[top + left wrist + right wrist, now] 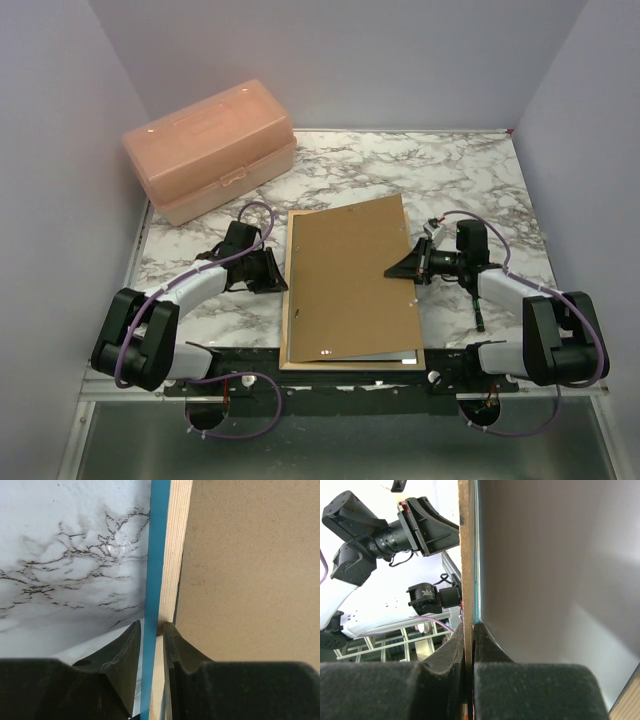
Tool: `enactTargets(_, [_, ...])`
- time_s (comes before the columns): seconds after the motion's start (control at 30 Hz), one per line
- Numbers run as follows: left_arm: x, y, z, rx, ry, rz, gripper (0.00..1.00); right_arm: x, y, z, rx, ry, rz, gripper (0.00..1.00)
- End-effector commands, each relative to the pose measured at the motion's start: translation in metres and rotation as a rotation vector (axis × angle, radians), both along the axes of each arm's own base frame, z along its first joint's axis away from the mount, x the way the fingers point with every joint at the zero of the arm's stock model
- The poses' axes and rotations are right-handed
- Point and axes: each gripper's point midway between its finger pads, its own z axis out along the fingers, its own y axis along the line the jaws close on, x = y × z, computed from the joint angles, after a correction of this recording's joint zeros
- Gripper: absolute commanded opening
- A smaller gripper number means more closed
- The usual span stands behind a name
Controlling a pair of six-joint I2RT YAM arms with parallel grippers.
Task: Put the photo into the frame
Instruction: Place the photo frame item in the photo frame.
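A frame (350,366) lies wood face up at the near centre of a marble table (460,180), with a brown board (350,280) skewed on top. The left gripper (277,273) pinches the frame's left rail. The right gripper (402,270) is clamped on the board's right edge. A pink box (210,160) sits far left.

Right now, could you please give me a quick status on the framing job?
Left gripper clamped on the frame rail. Right gripper clamped on the backing board edge. Photo not seen; board covers the frame.
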Motion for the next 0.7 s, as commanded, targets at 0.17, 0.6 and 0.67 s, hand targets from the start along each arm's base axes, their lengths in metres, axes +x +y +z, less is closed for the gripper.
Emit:
enactTargets(0.17, [-0.004, 0.013, -0.015, 0.077, 0.029, 0.002, 0.24, 0.005, 0.002, -0.003, -0.014, -0.036, 0.020, 0.01])
enactTargets(0.6, [-0.005, 0.011, -0.015, 0.068, 0.027, -0.002, 0.24, -0.009, 0.003, -0.036, -0.071, 0.028, 0.006, 0.01])
enactTargets(0.67, [-0.005, 0.012, -0.015, 0.068, 0.027, 0.000, 0.24, -0.010, 0.003, -0.039, -0.081, 0.033, 0.007, 0.01])
